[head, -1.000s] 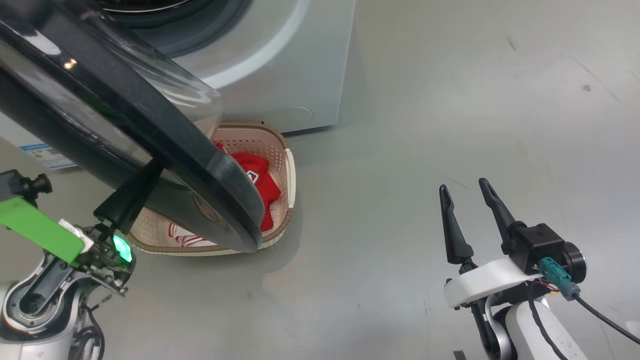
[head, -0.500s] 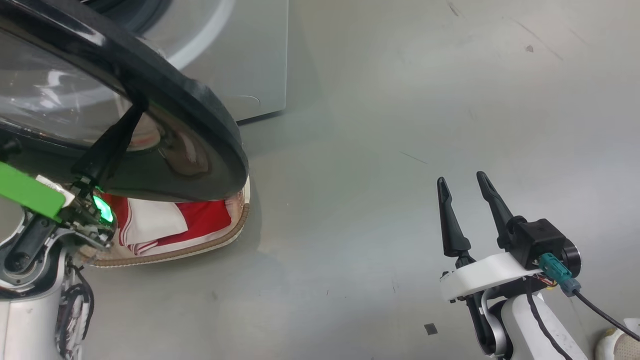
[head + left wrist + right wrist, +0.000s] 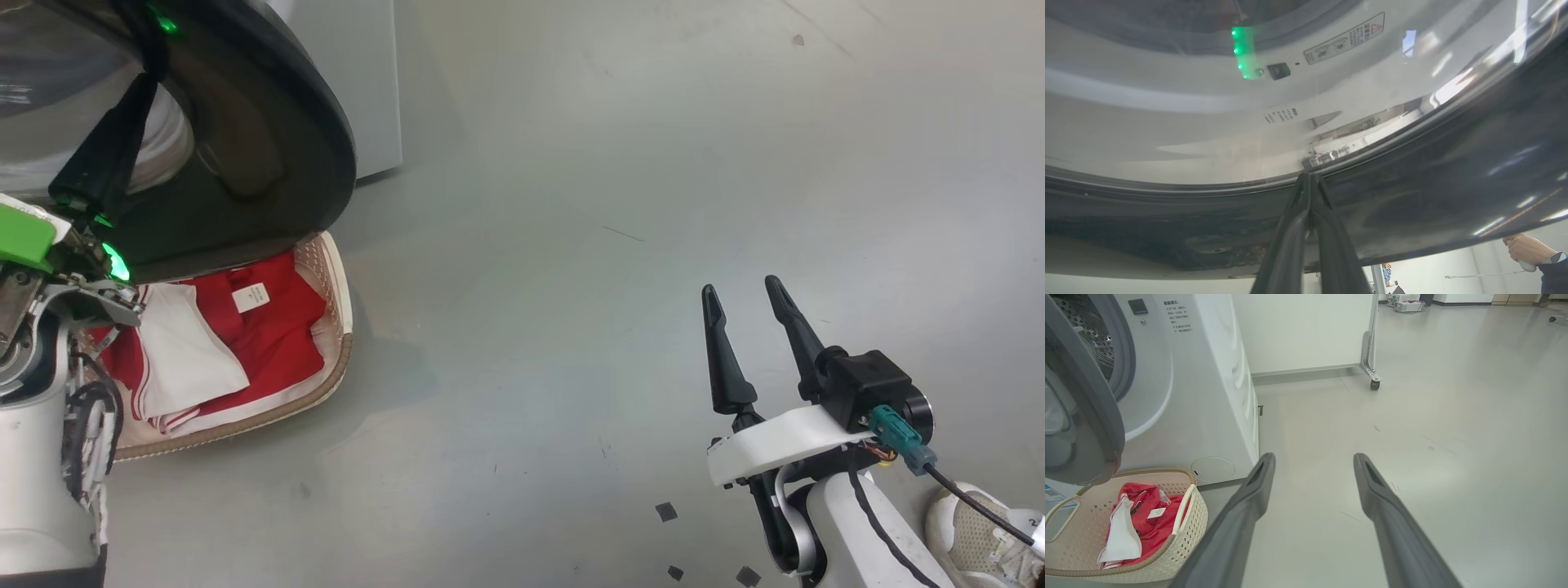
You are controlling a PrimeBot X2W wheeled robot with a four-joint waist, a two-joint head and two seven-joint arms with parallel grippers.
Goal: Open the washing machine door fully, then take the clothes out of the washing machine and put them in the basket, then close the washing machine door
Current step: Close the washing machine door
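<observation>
Basket [image 3: 336, 310] half hidden beneath washing machine door [image 3: 269, 147]

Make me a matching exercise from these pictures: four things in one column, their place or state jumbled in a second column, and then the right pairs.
Column one:
1. left gripper
2. right gripper
3. clothes
4. washing machine door

Column two:
A. lying in the basket
B. open, above bare floor
C. shut, tips against the door
D. swung out from the machine, above the basket

Pairs: 1-C, 2-B, 3-A, 4-D
</observation>
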